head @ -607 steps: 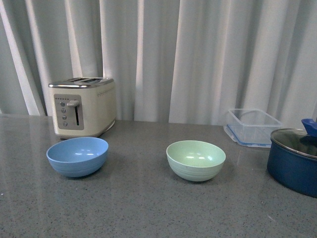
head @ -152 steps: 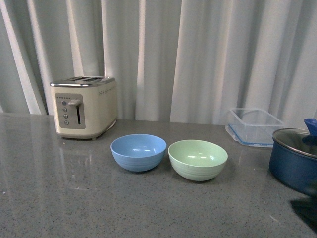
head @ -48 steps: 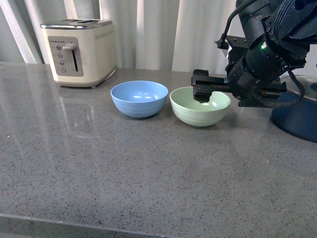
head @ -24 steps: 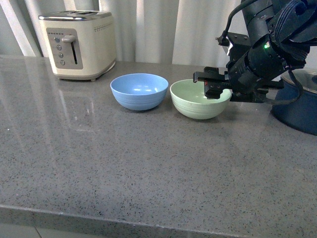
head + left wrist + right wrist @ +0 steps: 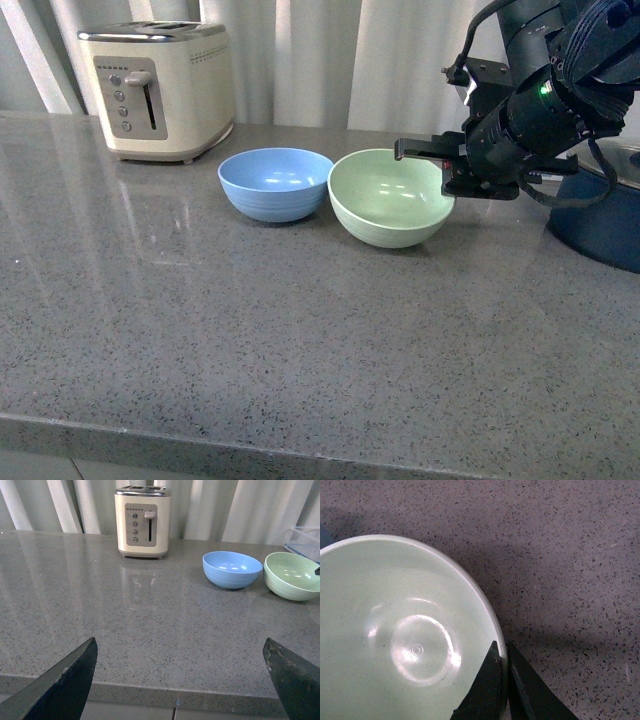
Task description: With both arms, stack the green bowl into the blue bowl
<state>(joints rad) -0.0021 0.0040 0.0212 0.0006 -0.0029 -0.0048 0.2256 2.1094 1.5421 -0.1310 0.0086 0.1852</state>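
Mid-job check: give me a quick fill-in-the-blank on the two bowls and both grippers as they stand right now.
1. The right gripper pinches the pale mint-green round matte bowl by its ____.
2. That bowl is ____ rather than level, its opening turned partly toward the front camera.
3. The light sky-blue round matte bowl stands on the grey speckled counter, between the mint-green one and the cream ____.
4. The left gripper is ____ and holds nothing.

Missing words: rim; tilted; toaster; open.

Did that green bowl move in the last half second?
Yes. The green bowl, pinched at its rim by the right end effector, has tipped up and shifted left toward the toaster.
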